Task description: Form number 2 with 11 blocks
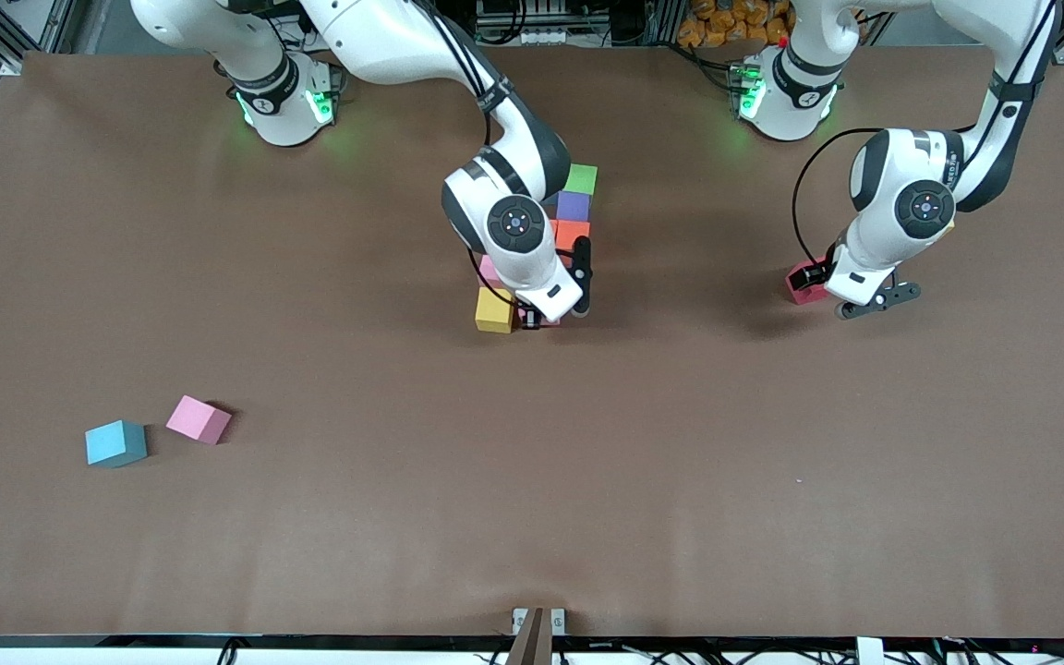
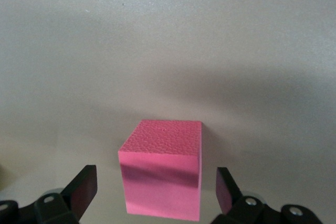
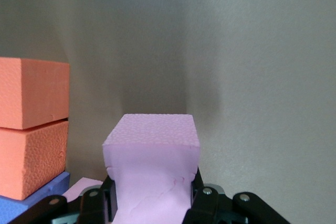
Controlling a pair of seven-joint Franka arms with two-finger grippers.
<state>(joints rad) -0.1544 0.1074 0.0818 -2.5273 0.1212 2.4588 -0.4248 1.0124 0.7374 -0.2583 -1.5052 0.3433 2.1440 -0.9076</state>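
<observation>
Toward the right arm's end, a light blue block [image 1: 115,443] and pink block [image 1: 199,419] are seen well apart from both claws. The right gripper [image 3: 151,203] is clamped on a pale pink block [image 3: 151,174], beside the yellow block [image 1: 494,310] and stacked orange blocks [image 3: 32,129]. The left gripper [image 2: 157,192] is spread wide around a red block [image 2: 161,174] on the table.

The small pink foam cube [image 3: 152,171] clamped in the right tool [image 3: 152,203] looks matt, with a finely pebbled top. The magenta foam cube [image 2: 163,174] between the left tool's [image 2: 157,192] black plastic fingers [image 2: 84,187] has the same grainy, dull skin. The brown table [image 1: 532,480] is matt. The white arm shells [image 1: 518,240] are glossy plastic.
</observation>
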